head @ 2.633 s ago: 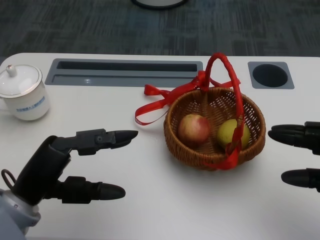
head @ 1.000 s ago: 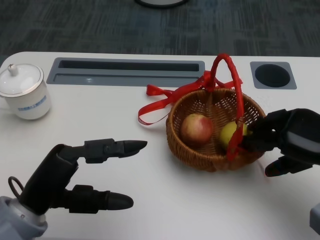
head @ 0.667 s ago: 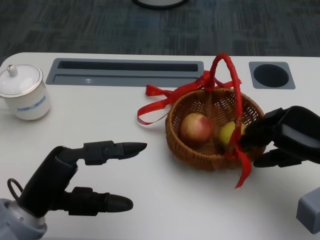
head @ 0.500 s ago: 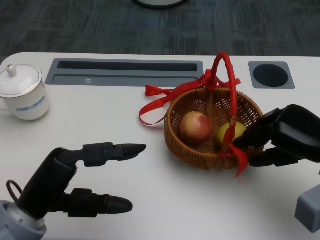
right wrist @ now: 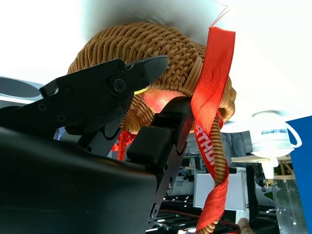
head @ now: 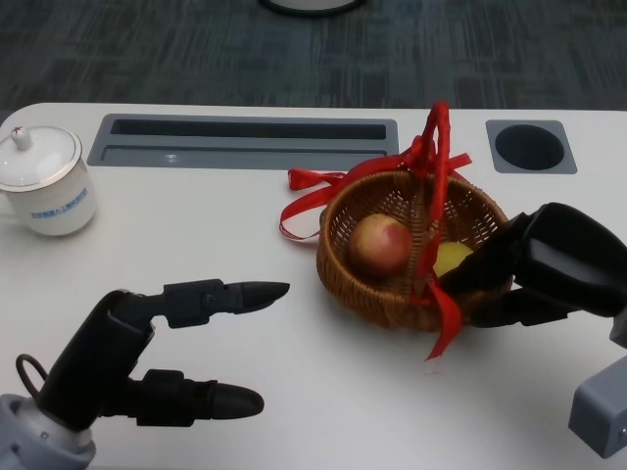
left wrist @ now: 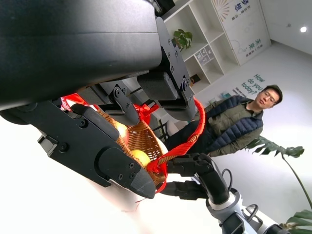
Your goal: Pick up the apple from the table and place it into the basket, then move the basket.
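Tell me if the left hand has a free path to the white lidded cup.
Probably yes. The left hand is open over bare table, and nothing lies between it and the white lidded cup; the basket sits off toward the other side.

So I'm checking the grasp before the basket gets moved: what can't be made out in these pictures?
- Head view: the right hand covers the basket rim it reaches for; its fingers inside are hidden.
- Head view: the yellow fruit is half hidden by the right hand.
- Right wrist view: the apple is mostly blocked by fingers.
- Cup lettering too small.
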`<state>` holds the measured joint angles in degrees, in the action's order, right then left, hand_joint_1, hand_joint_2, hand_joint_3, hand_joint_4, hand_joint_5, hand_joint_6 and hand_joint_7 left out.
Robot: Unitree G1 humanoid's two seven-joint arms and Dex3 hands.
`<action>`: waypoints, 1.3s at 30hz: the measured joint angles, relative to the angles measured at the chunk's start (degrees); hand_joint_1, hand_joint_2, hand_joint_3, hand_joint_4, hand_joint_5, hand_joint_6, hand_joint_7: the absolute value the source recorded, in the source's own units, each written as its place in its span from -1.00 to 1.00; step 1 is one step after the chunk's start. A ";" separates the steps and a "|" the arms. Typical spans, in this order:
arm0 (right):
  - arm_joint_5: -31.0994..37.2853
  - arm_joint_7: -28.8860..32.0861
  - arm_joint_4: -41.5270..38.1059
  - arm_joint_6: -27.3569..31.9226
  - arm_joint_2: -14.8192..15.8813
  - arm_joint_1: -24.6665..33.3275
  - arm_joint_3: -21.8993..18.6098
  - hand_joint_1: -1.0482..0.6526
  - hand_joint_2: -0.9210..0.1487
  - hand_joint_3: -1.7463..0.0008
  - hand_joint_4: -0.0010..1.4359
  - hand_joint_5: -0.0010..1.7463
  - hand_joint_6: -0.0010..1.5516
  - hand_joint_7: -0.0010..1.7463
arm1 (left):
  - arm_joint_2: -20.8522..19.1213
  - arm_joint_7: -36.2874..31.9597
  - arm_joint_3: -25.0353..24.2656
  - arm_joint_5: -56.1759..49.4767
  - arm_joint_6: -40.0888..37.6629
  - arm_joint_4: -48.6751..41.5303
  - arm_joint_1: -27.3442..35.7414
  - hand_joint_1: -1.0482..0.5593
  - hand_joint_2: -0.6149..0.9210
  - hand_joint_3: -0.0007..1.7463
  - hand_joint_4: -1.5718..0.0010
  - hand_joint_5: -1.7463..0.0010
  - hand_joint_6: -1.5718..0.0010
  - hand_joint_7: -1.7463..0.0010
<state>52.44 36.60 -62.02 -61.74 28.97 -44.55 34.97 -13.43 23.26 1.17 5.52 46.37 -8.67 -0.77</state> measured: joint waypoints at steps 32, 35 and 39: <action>-9.16 -10.79 -12.95 21.80 1.49 -6.36 -8.52 0.01 -0.86 0.99 0.64 -0.99 0.37 -1.00 | 0.01 -0.15 -0.07 0.05 1.23 -0.47 0.21 -0.17 0.68 -1.00 -0.13 0.99 -0.03 1.00; -7.54 -10.65 -13.24 23.34 1.56 -7.35 -6.77 -0.02 -0.90 0.99 0.59 -1.00 0.36 -1.00 | -0.11 -0.15 -0.09 0.10 1.23 -0.48 0.20 -0.17 0.68 -1.00 -0.13 0.99 -0.03 1.00; -5.73 -10.27 -13.55 23.79 1.56 -8.11 -4.54 -0.01 -0.91 0.99 0.53 -1.00 0.36 -1.00 | -0.19 -0.15 -0.13 0.10 1.21 -0.47 0.22 -0.16 0.68 -1.00 -0.13 0.99 -0.04 1.00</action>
<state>46.71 26.32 -75.57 -37.95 30.52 -52.66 30.43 -13.63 23.11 1.04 5.62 47.58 -9.14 -0.55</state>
